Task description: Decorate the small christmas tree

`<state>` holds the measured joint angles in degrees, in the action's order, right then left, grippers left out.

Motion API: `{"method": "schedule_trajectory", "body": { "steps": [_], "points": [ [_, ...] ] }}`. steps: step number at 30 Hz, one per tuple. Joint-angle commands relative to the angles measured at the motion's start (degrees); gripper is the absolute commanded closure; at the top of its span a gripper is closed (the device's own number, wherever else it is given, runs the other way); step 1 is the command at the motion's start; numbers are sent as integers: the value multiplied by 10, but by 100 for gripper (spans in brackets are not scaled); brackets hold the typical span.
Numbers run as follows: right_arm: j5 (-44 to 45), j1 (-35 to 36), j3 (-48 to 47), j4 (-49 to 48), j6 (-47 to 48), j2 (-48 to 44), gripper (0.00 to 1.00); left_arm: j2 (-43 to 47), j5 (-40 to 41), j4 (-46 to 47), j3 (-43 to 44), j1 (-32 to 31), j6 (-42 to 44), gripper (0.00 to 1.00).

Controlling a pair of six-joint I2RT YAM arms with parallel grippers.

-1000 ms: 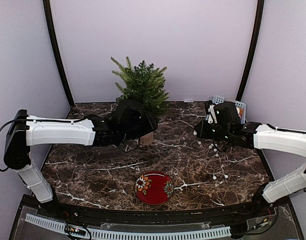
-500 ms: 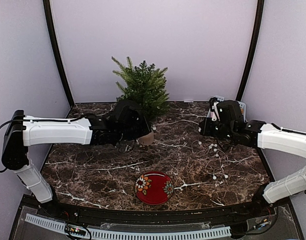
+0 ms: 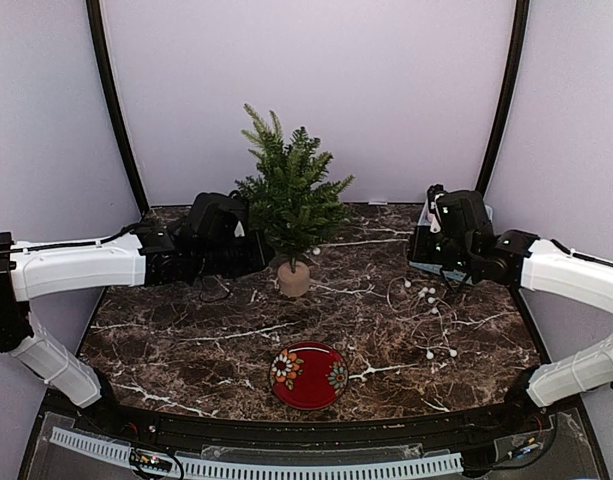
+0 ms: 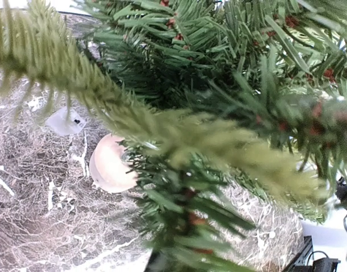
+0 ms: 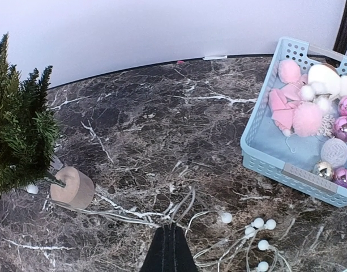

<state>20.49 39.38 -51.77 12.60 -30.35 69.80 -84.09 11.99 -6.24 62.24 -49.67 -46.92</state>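
Note:
The small christmas tree [image 3: 291, 195] stands upright on its light-wood stump [image 3: 293, 278] at the back middle of the marble table. My left gripper [image 3: 254, 250] is at the tree's lower left side. In the left wrist view the needles [image 4: 179, 204] fill the frame and hide the fingers, and a low branch runs straight into the shut jaws. My right gripper [image 5: 170, 231] is shut on thin wires of a string of white bead lights [image 5: 258, 226], held well above the table right of the tree. The wire trails to the stump [image 5: 73, 187].
A light-blue basket [image 5: 264, 164] of pink, white and silver ornaments sits at the right rear. A red floral plate [image 3: 308, 375] lies near the front edge. Loose beads [image 3: 429, 353] and wire spread over the right half. A dark curved frame [image 3: 111, 110] rings the back.
The tree has swung from leaning to upright. My left arm pulled back to the left with its jaws closing. My right gripper drew back to the right with the wire.

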Motion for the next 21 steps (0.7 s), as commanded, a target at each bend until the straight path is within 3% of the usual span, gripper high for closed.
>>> {"method": "schedule_trajectory", "body": {
  "steps": [1, 12, 15, 18, 19, 21],
  "points": [
    [40, -1, -5, 40, -7, -43, 100, 25, -39, -8, -3, 13, 47, 100],
    [54, -1, 3, 112, -19, -128, 100, 29, -90, -13, 1, 50, 94, 100],
    [-30, -1, 0, 73, 21, -141, 100, 26, -106, -12, 5, 51, 105, 100],
    [-210, 0, 14, 3, 90, -131, 98, 23, -118, -9, 6, 52, 117, 100],
    [-254, 4, 31, -28, 104, -125, 82, 22, -118, -9, 6, 52, 119, 100],
    [-298, 6, 70, -97, 102, -109, 64, 21, -134, -11, 7, 54, 125, 100]
  ]
}}
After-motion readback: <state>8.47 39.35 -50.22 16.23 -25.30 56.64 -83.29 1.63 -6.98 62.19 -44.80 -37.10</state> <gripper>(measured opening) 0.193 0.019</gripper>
